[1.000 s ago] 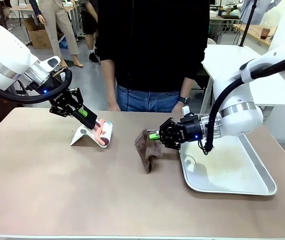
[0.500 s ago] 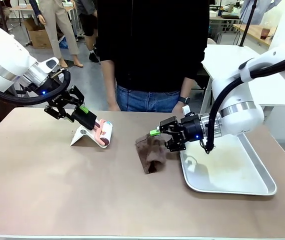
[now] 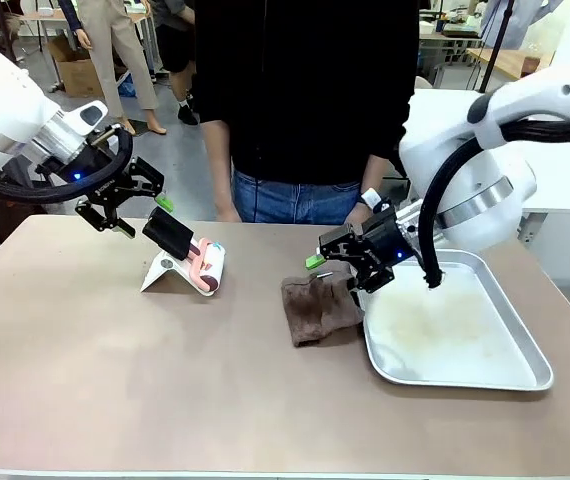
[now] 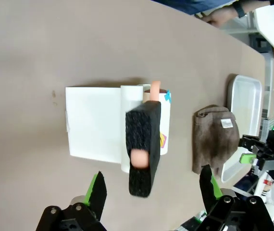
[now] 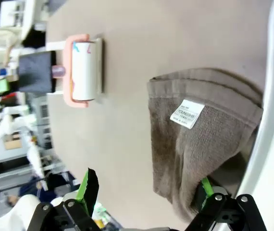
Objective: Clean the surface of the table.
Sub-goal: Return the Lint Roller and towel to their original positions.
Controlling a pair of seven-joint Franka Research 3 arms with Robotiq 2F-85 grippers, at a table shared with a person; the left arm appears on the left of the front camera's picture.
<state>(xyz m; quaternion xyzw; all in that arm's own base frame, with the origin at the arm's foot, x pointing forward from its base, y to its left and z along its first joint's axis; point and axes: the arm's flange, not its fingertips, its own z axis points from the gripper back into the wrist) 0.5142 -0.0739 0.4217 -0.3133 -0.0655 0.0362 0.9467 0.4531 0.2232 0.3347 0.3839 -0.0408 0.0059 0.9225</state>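
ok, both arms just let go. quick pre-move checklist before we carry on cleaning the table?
1. Left gripper open and holding nothing: ok, its fingers stand apart, back from the lint roller's black handle without touching it.
2. Right gripper open and holding nothing: ok, but one finger is still tucked under the towel's edge.
3. Lint roller settled: ok, it rests on its white stand, handle sticking up.
4. Brown towel lying on the table: ok, crumpled, with its right edge against the metal tray.
5. Person's hand out of the work area: ok, at the far edge.
6. Table surface actually clean: cannot tell.
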